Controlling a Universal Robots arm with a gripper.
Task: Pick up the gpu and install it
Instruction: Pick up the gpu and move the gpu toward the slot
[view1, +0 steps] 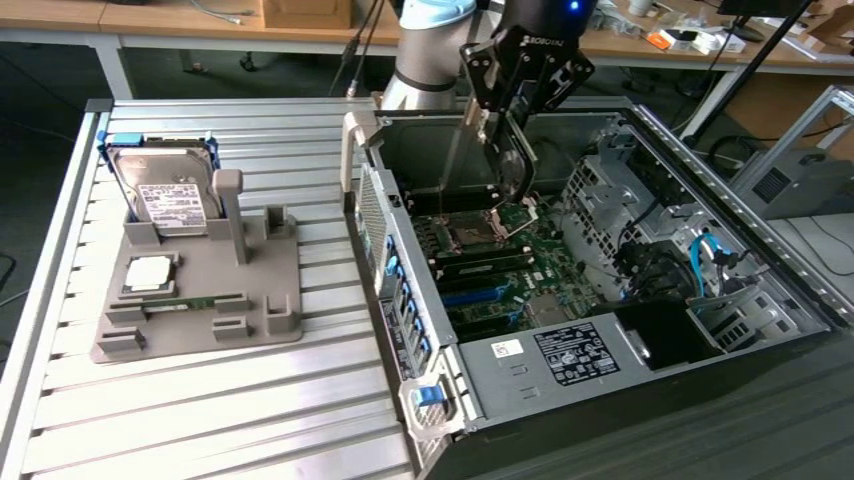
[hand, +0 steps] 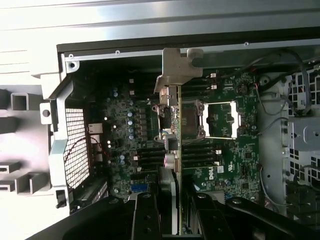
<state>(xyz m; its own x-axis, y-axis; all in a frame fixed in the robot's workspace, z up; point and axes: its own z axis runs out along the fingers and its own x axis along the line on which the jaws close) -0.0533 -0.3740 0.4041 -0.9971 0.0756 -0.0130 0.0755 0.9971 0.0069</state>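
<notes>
The slatted bench (view1: 200, 400) carries the open computer case (view1: 801, 290). Inside it, the motherboard (view1: 494, 270) faces up. The gpu (view1: 518, 170) hangs edge-on over the motherboard, near the processor socket. The gripper (view1: 514, 120) is clamped on the gpu's upper edge.

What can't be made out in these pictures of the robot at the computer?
- The gpu: one of its flat faces, since the wrist view sees it edge-on and the exterior view shows only the other.
- Slot on the motherboard beneath it: wrist view, the card covers it.
- Print on the hard drive label: exterior view, too small.
</notes>
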